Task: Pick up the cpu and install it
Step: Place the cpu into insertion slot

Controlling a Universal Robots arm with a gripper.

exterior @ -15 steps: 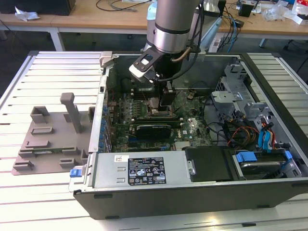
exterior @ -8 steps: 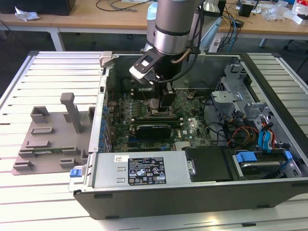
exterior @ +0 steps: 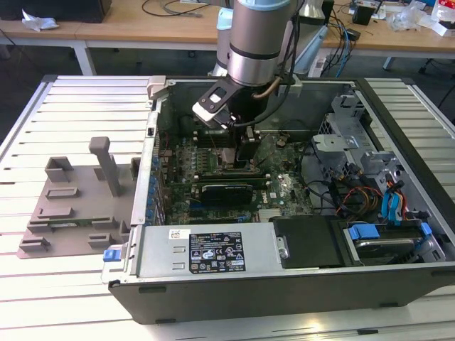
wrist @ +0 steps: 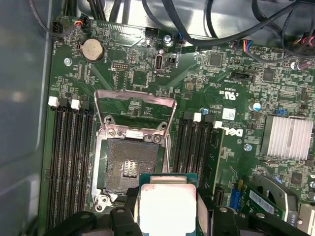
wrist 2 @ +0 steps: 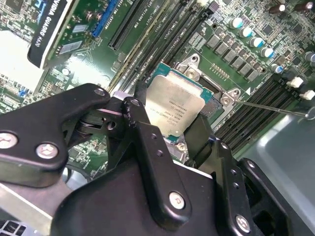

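Cpu [wrist: 167, 209]: silver top, green edge, clamped between the fingers of the gripper [wrist 2: 170, 119], at the edge of the open socket [wrist: 130, 164], load frame raised. Green motherboard [wrist: 221, 73] inside open computer case [exterior: 284, 298]. Case on slatted grey bench [exterior: 78, 106]. Wooden desks [exterior: 142, 21] with cables behind.

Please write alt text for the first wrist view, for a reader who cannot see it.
The gripper holds the cpu between its black jaws, near the open socket on the green motherboard. The socket's metal frame is lifted.
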